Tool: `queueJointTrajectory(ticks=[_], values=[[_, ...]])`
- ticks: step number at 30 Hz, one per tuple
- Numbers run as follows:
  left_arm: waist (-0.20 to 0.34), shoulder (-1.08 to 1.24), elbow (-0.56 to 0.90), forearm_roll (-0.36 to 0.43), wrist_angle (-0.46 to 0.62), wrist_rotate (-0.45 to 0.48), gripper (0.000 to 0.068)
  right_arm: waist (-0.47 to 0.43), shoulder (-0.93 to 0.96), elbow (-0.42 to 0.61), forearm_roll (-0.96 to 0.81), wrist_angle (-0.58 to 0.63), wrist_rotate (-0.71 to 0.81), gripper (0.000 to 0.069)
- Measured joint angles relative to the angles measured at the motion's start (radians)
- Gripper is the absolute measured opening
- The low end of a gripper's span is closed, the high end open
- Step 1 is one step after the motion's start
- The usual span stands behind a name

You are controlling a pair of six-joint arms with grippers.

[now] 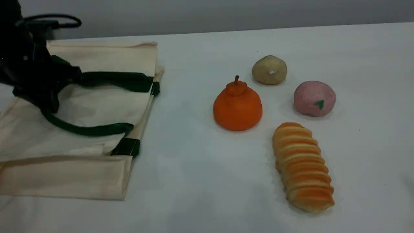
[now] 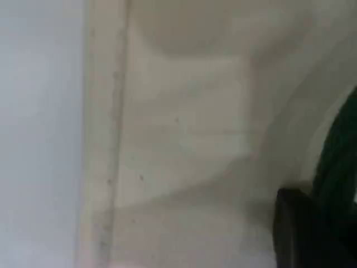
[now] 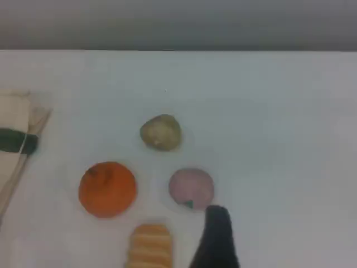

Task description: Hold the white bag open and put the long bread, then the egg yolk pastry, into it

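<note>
The white bag (image 1: 97,58) lies flat at the table's left, its mouth toward the middle. My left gripper (image 1: 48,94) sits on it, shut on a dark green strap handle (image 1: 113,79). The left wrist view shows cream canvas (image 2: 189,128), a strip of green strap (image 2: 340,162) and one black fingertip (image 2: 295,229). The long bread (image 1: 302,166) lies at the front right, its end also in the right wrist view (image 3: 149,245). The egg yolk pastry (image 1: 269,70) (image 3: 160,132) sits at the back. One right fingertip (image 3: 216,237) hangs above the food with nothing in it.
An orange pear-shaped item with a stem (image 1: 237,106) (image 3: 107,188) stands between the bag and the bread. A pink ball with a green leaf mark (image 1: 314,98) (image 3: 191,187) sits right of it. The table's far edge (image 1: 258,29) runs along the back.
</note>
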Motion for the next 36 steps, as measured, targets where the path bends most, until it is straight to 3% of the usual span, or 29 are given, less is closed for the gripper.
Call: queueJointTrajectory(ticks=[6,9,20,23,36], values=[[0.000,-0.060,-0.136,-0.015,0.190,0.133,0.0083,0.000,0.000,0.000,0.000,-0.013,0.000,0.0528],[0.000,-0.102,-0.222,-0.067,0.293,0.253,0.0083,0.000,0.000,0.000,0.000,-0.013,-0.003,0.0528],[-0.001,-0.134,-0.536,-0.448,0.629,0.735,0.0083,0.000,0.000,0.000,-0.008,-0.016,-0.020,0.0528],[-0.001,-0.134,-0.584,-0.529,0.662,0.831,0.0083,0.000,0.012,0.000,-0.008,-0.016,-0.023,0.0528],[-0.002,-0.216,-0.615,-0.688,0.660,0.931,0.0083,0.000,0.210,0.000,0.002,-0.006,-0.051,0.0528]])
